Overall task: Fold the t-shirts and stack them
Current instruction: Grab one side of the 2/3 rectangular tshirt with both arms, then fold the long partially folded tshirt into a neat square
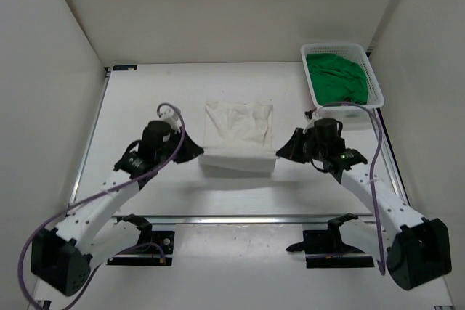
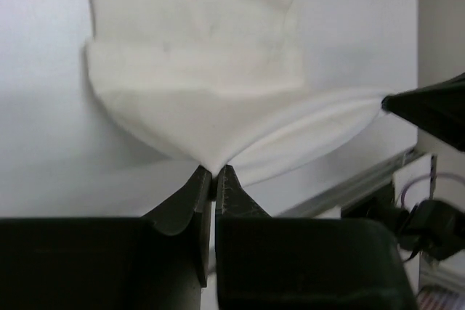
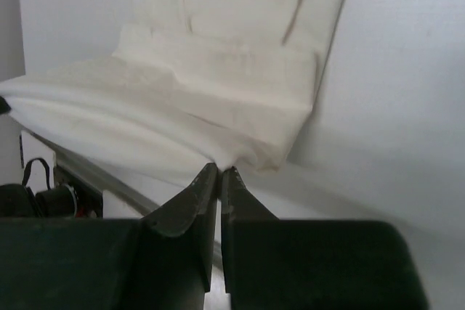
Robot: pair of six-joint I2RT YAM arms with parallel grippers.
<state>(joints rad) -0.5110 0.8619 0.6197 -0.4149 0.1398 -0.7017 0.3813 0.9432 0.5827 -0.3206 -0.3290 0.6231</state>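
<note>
Diffuse overhead light renders the white table [image 1: 182, 197] bright and even. A soft shadow lies on it below the raised near edge of the white t-shirt [image 1: 240, 125]. In the wrist views the left gripper [image 2: 216, 170] and right gripper [image 3: 220, 168] appear dark and blurred; the cloth is slightly soft.

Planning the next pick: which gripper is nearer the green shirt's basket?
Right. The right gripper pinches the white t-shirt's near right corner, close to the basket; the left gripper holds the near left corner, farther off.
</note>
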